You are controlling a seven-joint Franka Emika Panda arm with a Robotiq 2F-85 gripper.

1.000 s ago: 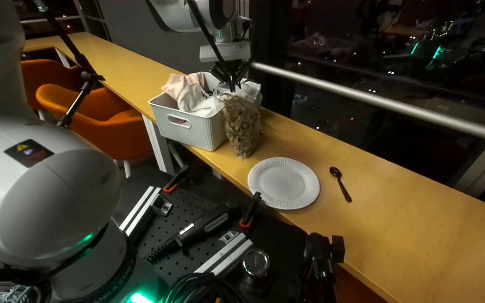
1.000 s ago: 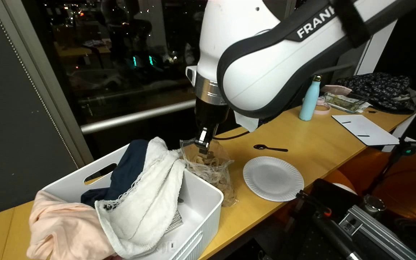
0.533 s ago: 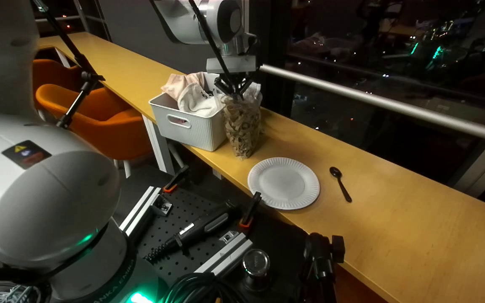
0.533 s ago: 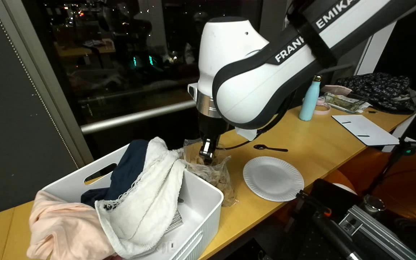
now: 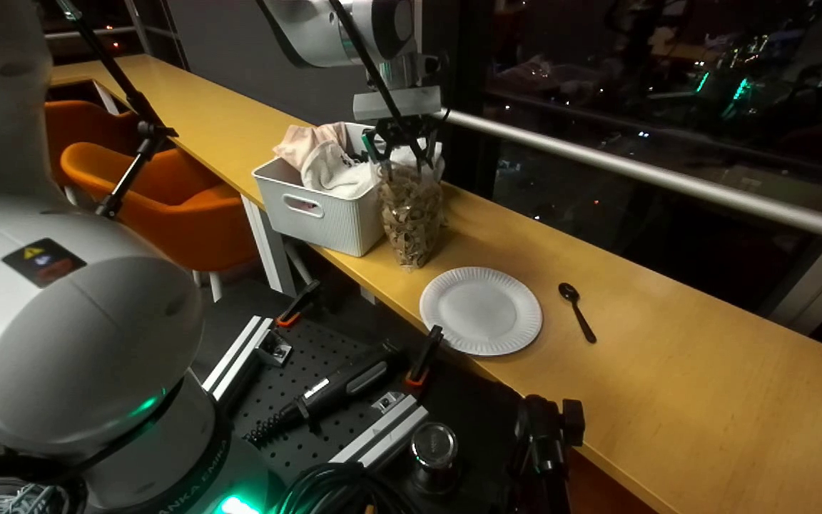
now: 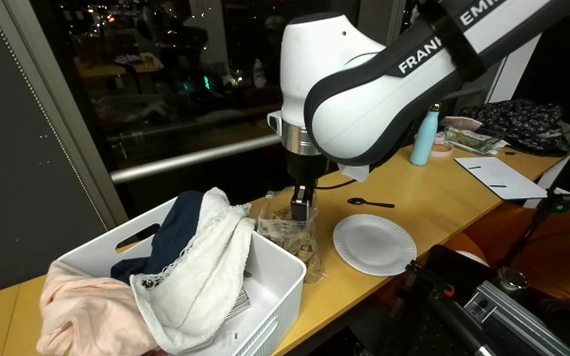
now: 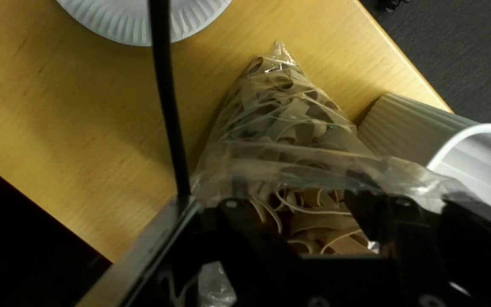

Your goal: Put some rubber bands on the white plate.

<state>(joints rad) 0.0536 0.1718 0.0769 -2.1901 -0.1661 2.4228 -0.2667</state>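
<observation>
Counted along the table (image 5: 668, 357): one pincer (image 5: 402, 163), one white plate (image 5: 482, 311), one black spoon (image 5: 580, 313), one blue bottle (image 6: 424, 138), one clear bag (image 7: 296, 154), one white bin (image 5: 347, 232), at least three cloths (image 6: 196, 277), at least three orange chairs (image 5: 175, 225), and rubber bands (image 7: 326, 221) too many to tally.

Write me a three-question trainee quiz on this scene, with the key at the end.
1. True or false: rubber bands show in the bag, none on the plate.
2. Pick the thing nearest the bag: A, bottle; B, bin; C, spoon.
3. Fill in: at the bag's mouth, the jaws of the gripper stand ____ (apart or together).

Key: 1, true; 2, B; 3, apart.
</observation>
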